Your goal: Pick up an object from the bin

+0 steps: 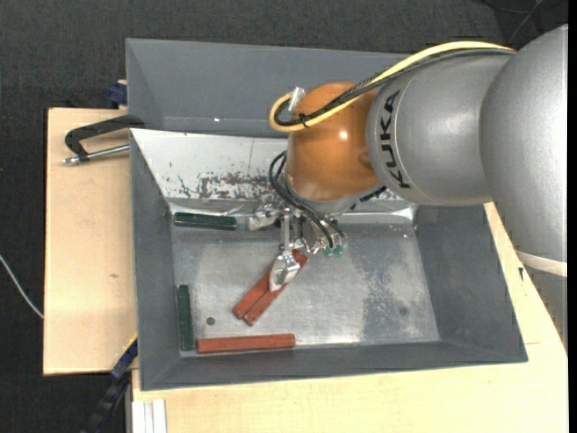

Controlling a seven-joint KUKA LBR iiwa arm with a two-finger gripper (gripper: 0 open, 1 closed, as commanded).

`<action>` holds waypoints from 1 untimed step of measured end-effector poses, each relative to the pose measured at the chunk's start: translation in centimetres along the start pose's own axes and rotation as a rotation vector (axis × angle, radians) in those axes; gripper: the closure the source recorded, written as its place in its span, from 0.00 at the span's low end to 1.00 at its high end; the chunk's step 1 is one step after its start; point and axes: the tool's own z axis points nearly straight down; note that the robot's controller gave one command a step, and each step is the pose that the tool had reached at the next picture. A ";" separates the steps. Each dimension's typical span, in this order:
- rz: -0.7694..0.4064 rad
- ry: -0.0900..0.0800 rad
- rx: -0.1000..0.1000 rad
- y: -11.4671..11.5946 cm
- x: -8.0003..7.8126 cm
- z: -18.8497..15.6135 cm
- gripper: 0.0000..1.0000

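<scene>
Grey bin point(149, 242): claw point(288, 267) over 2 slanted red sticks point(255, 303).
Left of those sticks lies a green stick point(184, 317), below them a red bar point(245, 342); the claw meets their upper end, probably since that end lies clear. Wide or narrow, I cannot tell.
</scene>
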 end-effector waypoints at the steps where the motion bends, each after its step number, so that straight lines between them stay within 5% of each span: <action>1: -0.268 0.002 0.001 -1.1 5.6 3.2 1.00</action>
